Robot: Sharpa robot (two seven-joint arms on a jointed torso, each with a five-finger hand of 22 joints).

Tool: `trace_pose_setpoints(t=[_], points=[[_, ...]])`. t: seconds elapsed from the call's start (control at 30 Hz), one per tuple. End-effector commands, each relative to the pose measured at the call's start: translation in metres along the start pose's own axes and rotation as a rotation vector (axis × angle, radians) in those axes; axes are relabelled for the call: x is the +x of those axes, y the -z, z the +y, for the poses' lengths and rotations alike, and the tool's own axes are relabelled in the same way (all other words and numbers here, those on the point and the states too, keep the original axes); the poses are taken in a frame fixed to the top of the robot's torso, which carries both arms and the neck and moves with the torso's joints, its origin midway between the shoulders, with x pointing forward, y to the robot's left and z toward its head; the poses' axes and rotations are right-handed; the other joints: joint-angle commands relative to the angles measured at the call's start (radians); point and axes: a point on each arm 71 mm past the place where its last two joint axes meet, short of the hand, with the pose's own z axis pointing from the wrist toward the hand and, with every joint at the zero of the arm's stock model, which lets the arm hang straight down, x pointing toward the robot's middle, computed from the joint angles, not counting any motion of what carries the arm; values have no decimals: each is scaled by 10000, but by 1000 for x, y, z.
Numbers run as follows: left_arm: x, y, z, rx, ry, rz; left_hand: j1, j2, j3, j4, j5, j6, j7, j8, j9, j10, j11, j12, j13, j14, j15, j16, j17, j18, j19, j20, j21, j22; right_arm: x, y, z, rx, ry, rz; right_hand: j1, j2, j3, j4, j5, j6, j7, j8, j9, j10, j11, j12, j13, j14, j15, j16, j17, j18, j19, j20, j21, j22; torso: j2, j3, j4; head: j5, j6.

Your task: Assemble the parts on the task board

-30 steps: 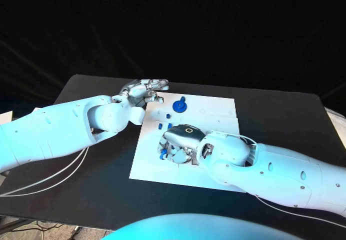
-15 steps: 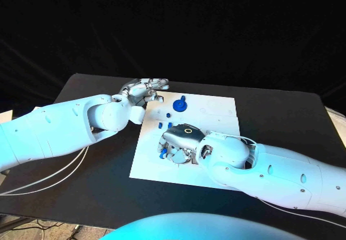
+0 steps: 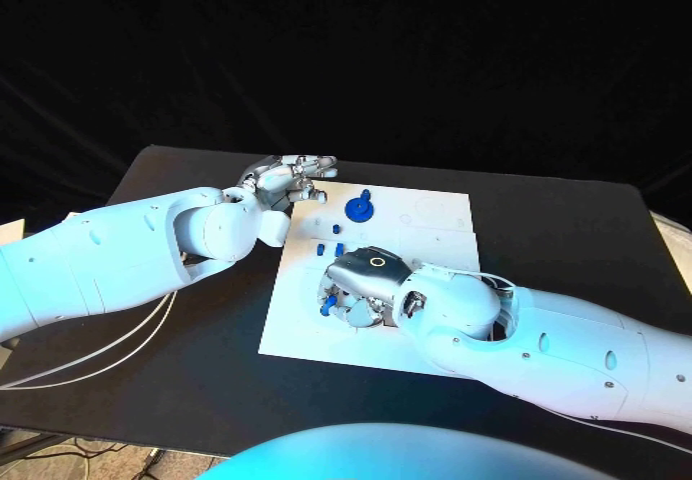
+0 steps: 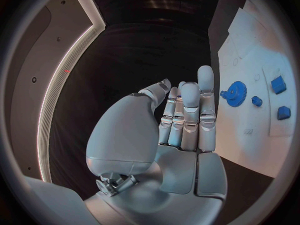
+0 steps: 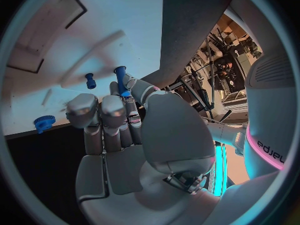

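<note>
On the black bench (image 3: 173,330) lay the white task board (image 3: 418,215), and almost nothing had changed on it since the picture a second before. The right robot hand (image 3: 364,285) had stayed low over the near half of the board, in the same spot, and the left robot hand (image 3: 289,180) had kept its place at the board's far left corner.

The right robot hand's fingers were curled down around a blue peg (image 5: 120,80), which stuck out past the fingertips in the right wrist view. Whether the fingers were truly squeezing it could not be told. The left robot hand held nothing; its fingers (image 4: 187,110) stood straight and close side by side, with the thumb a little apart.

One blue gear (image 3: 359,210) lay on the far part of the board, near the left robot hand. Two small blue blocks (image 3: 340,232) sat just in front of the gear, and a third small blue piece (image 4: 257,101) showed near them in the left wrist view. One more small blue stud (image 5: 90,81) stood on the board close to the peg. No more blue bits peeked from under the right robot hand.
</note>
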Motion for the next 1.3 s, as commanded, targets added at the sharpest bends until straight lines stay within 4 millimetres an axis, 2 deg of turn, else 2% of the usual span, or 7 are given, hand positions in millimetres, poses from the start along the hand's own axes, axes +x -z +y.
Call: trace_pose_setpoints(t=[0.03,0.53,0.8,0.97,1.03,1.17,1.3], points=[[2,0,0,48,-4,207,118,0,5,-60,3,-73,22,51,-9,-51,-14,37,-3,-78,11,-28,-12,109,-76,22,-53,-10,1,1,0,148,323,207,56,78,204,-130,52,29,61,23,9,471,-389,62,33,168,-29,39,-2,-32,-32,-5,51,10,-14,4,-2,-13,-8],[2,0,0,40,-6,208,118,0,5,-60,3,-73,22,51,-9,-51,-14,37,-3,-78,11,-28,-12,109,-76,22,-53,-10,2,-3,1,212,462,542,24,65,220,-132,41,49,56,32,16,493,-395,61,37,168,-32,51,9,-32,-33,-7,57,15,-11,-12,4,-45,-4],[3,0,0,40,-31,225,118,0,5,-60,3,-73,22,51,-9,-51,-14,37,-3,-78,11,-28,-12,109,-76,22,-53,-10,5,-9,5,203,528,759,-173,-34,194,-102,22,-31,79,-15,12,399,-370,-45,17,146,-14,-1,-69,-21,-84,3,24,-57,-9,-15,21,-48,-16],[3,0,0,39,-38,222,118,0,5,-60,3,-73,22,51,-9,-51,-14,37,-3,-78,11,-28,-12,109,-76,22,-53,-10,5,-11,7,150,469,669,-548,-269,32,32,306,-464,219,-266,-82,-107,-211,-375,-91,77,116,-179,-287,8,-218,85,-113,-299,-14,-15,13,-46,-21],[3,0,0,35,-38,224,118,0,5,-60,3,-73,22,51,-9,-51,-14,37,-3,-78,11,-28,-12,109,-76,22,-53,-10,4,-11,7,108,424,577,-839,-555,-162,128,474,-871,300,-496,-177,-749,-53,-690,-150,20,245,-342,-481,45,-340,179,-265,-559,-13,-8,7,-43,-23],[3,0,0,25,-37,231,118,0,5,-60,3,-73,22,51,-9,-51,-14,37,-3,-78,11,-28,-12,109,-76,22,-53,-10,2,-9,7,51,325,298,-1043,-868,-621,189,667,-1705,209,-591,-353,-1439,23,-817,-114,-6,298,-412,-575,96,-412,277,-403,-764,-12,-7,5,-47,-19],[2,0,0,19,-40,221,118,0,5,-60,3,-73,22,51,-9,-51,-14,37,-3,-78,11,-28,-12,109,-76,22,-53,-10,-1,-4,5,36,174,-142,-1018,-872,-1104,235,735,-2009,153,-555,-368,-1832,58,-657,-82,-20,324,-458,-643,109,-416,312,-485,-872,-13,2,8,-67,-5]])
